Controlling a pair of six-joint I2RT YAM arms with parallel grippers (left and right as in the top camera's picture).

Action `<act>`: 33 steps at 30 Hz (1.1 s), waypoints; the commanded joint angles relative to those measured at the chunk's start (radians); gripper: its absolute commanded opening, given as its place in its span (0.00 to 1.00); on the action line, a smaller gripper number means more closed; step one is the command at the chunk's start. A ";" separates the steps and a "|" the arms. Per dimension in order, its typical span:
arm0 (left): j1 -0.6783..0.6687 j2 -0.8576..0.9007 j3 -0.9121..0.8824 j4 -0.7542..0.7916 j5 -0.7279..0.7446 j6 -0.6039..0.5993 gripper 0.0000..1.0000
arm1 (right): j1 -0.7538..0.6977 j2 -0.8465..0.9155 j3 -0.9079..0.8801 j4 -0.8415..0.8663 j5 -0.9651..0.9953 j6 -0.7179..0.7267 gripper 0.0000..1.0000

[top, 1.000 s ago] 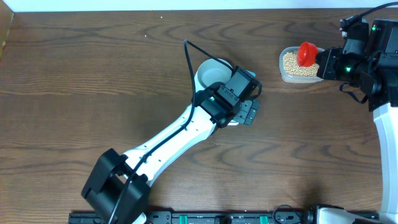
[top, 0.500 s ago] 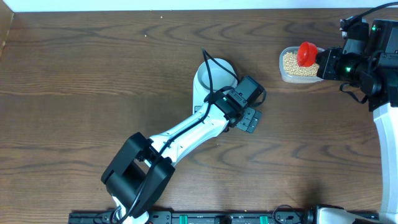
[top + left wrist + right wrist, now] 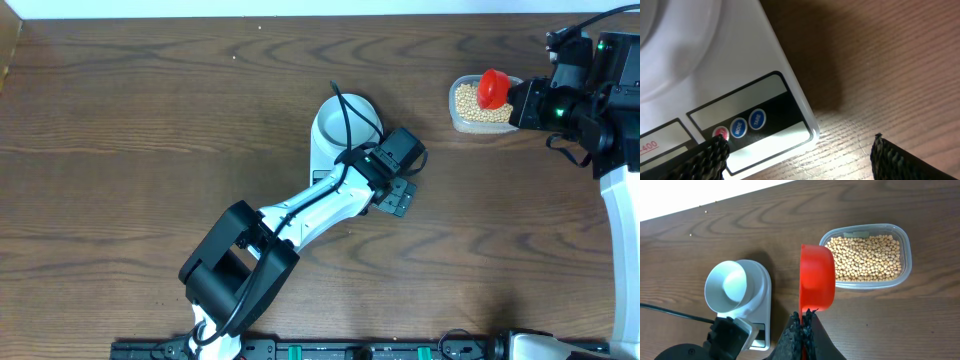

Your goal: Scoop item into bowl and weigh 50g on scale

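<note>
The pale bowl (image 3: 343,122) (image 3: 729,285) sits on the white scale (image 3: 319,167) (image 3: 761,311) mid-table; its inside shows white. My left gripper (image 3: 397,194) (image 3: 800,141) hovers open over the scale's front right corner (image 3: 765,115), where the display and round buttons show, with nothing between its fingers. The tan beans (image 3: 470,101) (image 3: 865,256) lie in a clear tub at the far right. My right gripper (image 3: 516,101) (image 3: 804,316) is shut on the handle of a red scoop (image 3: 492,87) (image 3: 816,277), held on edge above the tub.
The clear plastic tub (image 3: 462,124) (image 3: 906,267) stands near the table's back edge. A black cable (image 3: 340,110) from the left arm arches over the bowl. The left arm (image 3: 290,215) stretches diagonally from the front edge toward the scale.
The left arm has swung its elbow rightward and its gripper has slid off the bowl toward the scale's front right corner, uncovering more of the bowl. The right arm and scoop have stayed put.
</note>
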 commanded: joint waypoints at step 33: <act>-0.002 0.062 -0.003 0.028 -0.086 -0.066 0.93 | -0.006 -0.008 0.010 -0.018 0.008 -0.017 0.01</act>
